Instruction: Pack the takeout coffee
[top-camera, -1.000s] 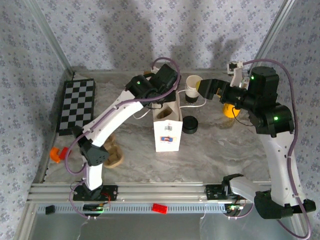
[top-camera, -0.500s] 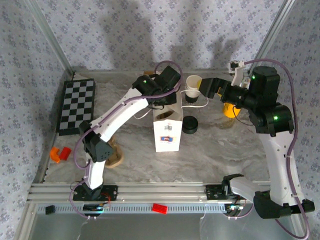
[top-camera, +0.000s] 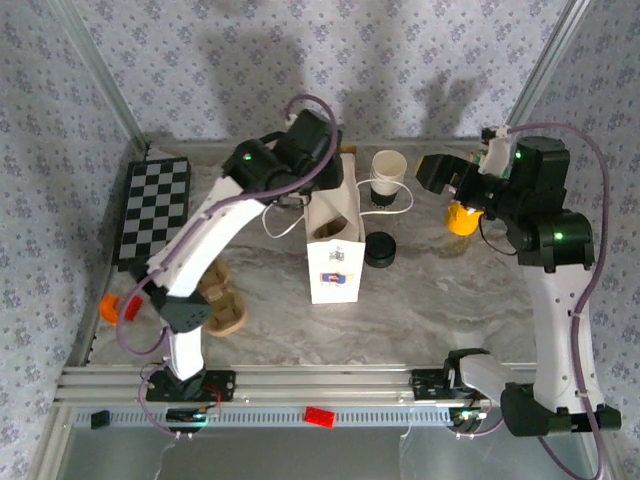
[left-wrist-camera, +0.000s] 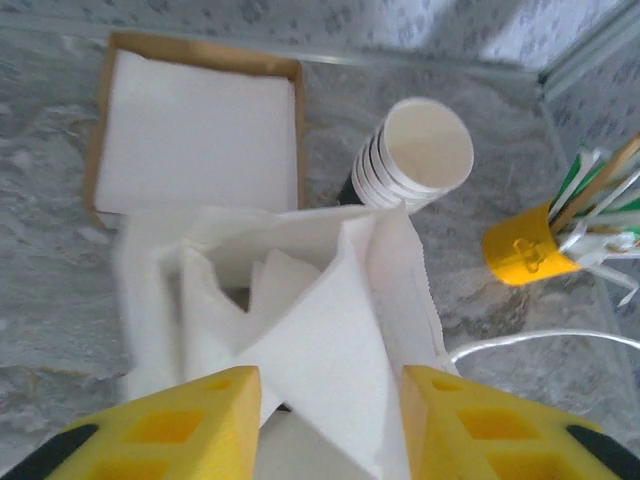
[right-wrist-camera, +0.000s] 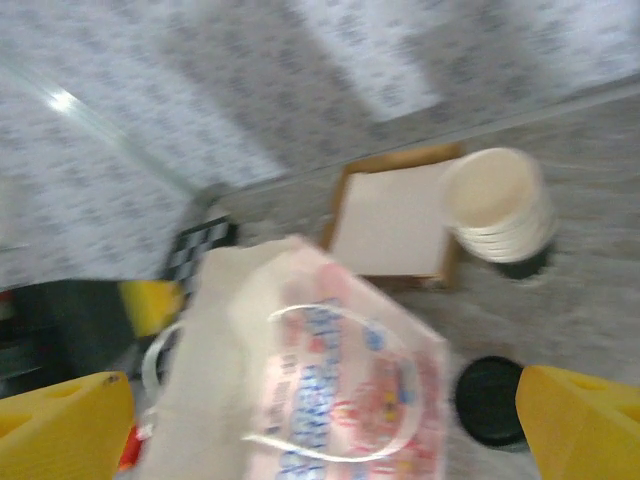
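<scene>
I count one white paper bag (top-camera: 333, 250), one stack of lidless cups (top-camera: 388, 170) whose number of cups I cannot tell exactly, and one black round lid (top-camera: 380, 249), maybe a low pile of them. There is one yellow holder (top-camera: 459, 217) with several sticks, one brown tray of napkins (left-wrist-camera: 200, 130), one checkered board (top-camera: 152, 210) and one orange object (top-camera: 108, 305).

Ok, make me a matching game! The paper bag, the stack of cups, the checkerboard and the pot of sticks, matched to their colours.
Things:
1. paper bag
2. stack of cups
3. checkerboard
4. pot of sticks

Colours:
A. yellow
B. black and white squares
C. cream
D. white with a printed label

Pairs: 1-D, 2-C, 3-B, 4-A
</scene>
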